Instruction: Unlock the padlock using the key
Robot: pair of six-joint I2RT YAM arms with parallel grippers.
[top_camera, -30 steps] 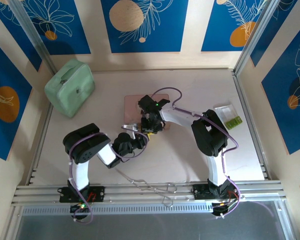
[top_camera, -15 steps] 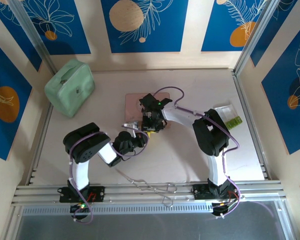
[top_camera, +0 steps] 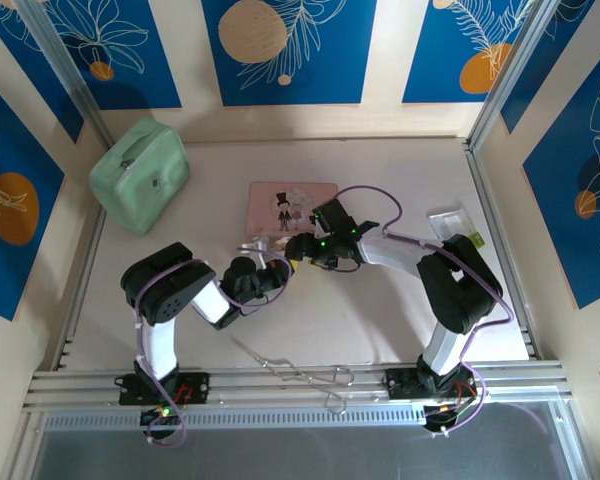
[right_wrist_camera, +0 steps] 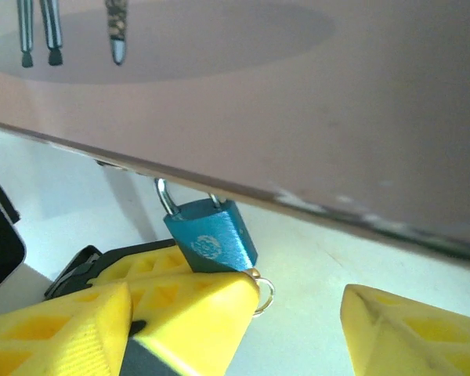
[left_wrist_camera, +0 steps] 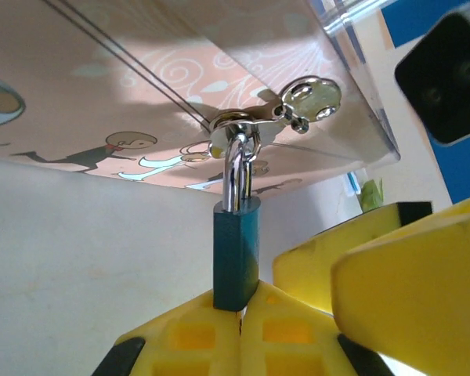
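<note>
Two pincers at the padlock (left_wrist_camera: 236, 254)

Clamped tight with the left pincer (left_wrist_camera: 240, 317) on the lower end of the blue padlock. Straight above those tips, hooked by the silver shackle (left_wrist_camera: 236, 168) through the clasp (left_wrist_camera: 254, 125) of the pink box (left_wrist_camera: 141, 86) on the table (left_wrist_camera: 78, 235). Just beside the left pincer, with jaws standing apart: the right pincer (top_camera: 298, 250). At the padlock's bottom corner, a small metal ring (right_wrist_camera: 264, 295).

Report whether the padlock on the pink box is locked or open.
Shut, it seems: both legs of the shackle sit in the blue padlock body, hooked through the clasp of the box.
</note>
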